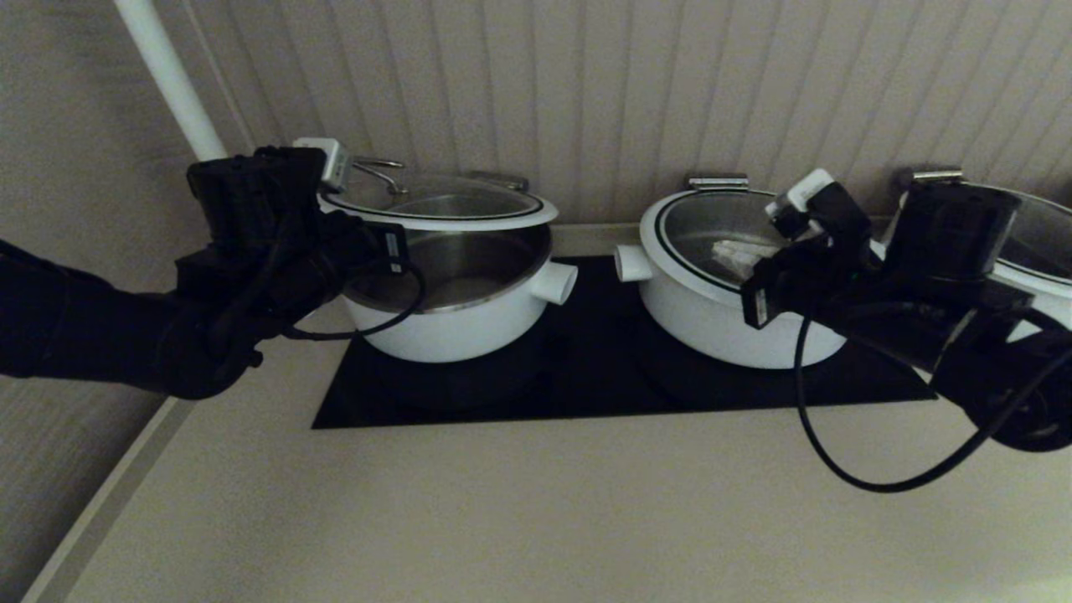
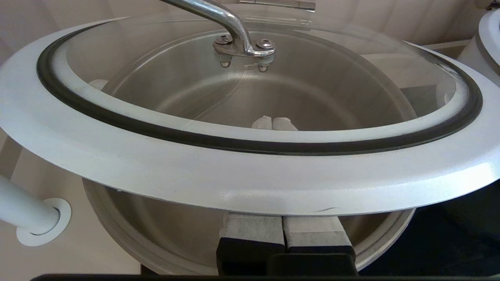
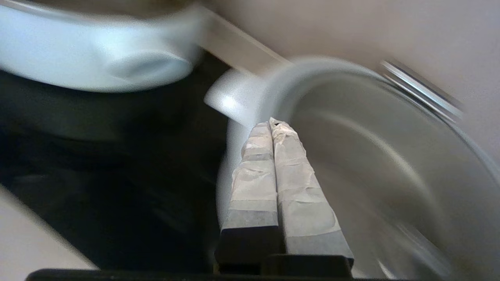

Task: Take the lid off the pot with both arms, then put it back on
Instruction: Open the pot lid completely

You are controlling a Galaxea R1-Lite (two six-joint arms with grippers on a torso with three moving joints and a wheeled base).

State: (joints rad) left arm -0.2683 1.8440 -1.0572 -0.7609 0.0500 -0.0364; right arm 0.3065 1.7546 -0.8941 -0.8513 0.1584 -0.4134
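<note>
The pot [image 1: 461,327] stands at the left of the black hob, its stub [image 1: 554,282] pointing right and its steel bowl [image 2: 156,230] open to view. The lid [image 1: 452,201] hangs tilted above the pot, front edge raised, hinge tab [image 1: 498,178] at the back, wire handle [image 1: 381,172] on top. My left gripper [image 2: 273,122] is shut, and its fingers [image 2: 254,230] reach under the lid's white rim [image 2: 234,175], which lies on them. My right gripper [image 1: 733,249] is shut and holds nothing; it is over the middle pot, away from the lid.
A second white pot [image 1: 712,318] with a left-pointing stub and glass lid stands on the black hob [image 1: 586,385]. A third pot [image 1: 1038,251] is at the far right behind my right arm. A white pipe [image 1: 167,75] runs up the ribbed wall at left.
</note>
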